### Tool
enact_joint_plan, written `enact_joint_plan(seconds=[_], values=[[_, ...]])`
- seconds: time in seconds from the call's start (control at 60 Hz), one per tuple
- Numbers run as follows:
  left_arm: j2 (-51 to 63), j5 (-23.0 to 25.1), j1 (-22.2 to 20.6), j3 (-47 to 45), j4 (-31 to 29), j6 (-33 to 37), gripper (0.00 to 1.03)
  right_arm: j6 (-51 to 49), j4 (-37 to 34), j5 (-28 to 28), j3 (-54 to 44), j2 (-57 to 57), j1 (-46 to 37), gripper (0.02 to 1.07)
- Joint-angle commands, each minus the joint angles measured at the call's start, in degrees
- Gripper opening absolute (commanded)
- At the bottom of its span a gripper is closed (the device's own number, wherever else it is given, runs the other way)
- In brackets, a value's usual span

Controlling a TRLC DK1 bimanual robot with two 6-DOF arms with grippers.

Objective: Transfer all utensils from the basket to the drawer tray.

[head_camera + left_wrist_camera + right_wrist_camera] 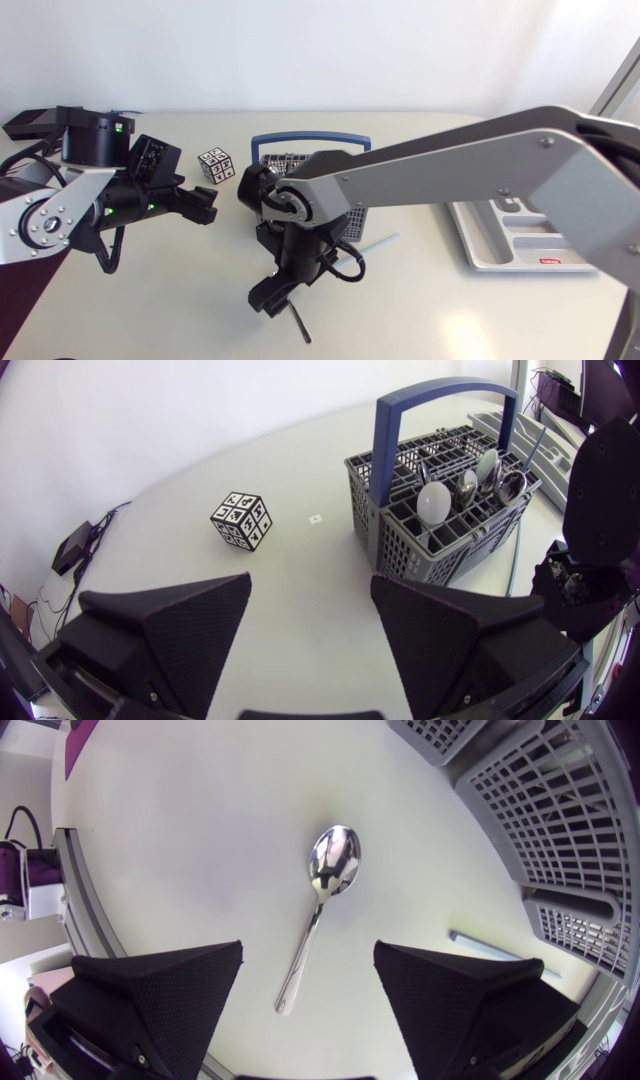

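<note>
- Right gripper (309,948): fingers apart, spoon (320,910) flat on the desk (200,840) between them.
- Left gripper (311,578): fingers apart, basket (400,545) ahead.
- Advice: lower straight and pinch the handle midway.

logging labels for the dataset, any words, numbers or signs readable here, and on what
No text can be read.
Cube: black-and-white square patterns, no letters or numbers.
Drawer tray: small red label, too small to read.
</note>
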Motion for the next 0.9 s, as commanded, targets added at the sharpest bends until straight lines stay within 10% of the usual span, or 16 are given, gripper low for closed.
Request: enact_joint_plan(seconds=[0.0, 0.367, 0.883], values=[[-0.7, 0.8, 0.8, -1.8, 0.7, 0.7, 0.83, 2.8, -1.4, 1.8, 1.5, 4.1, 1.0, 0.92], [0.4, 2.3, 1.7, -2.7, 2.8, 0.6, 0.83, 3.2, 3.4, 5.2, -0.2, 6.6, 1.2, 0.25], [-1.3, 2.3, 1.3, -2.6, 2.5, 0.6, 0.83, -1.3, 5.4, 2.6, -7.0, 1.4, 2.2, 0.08]])
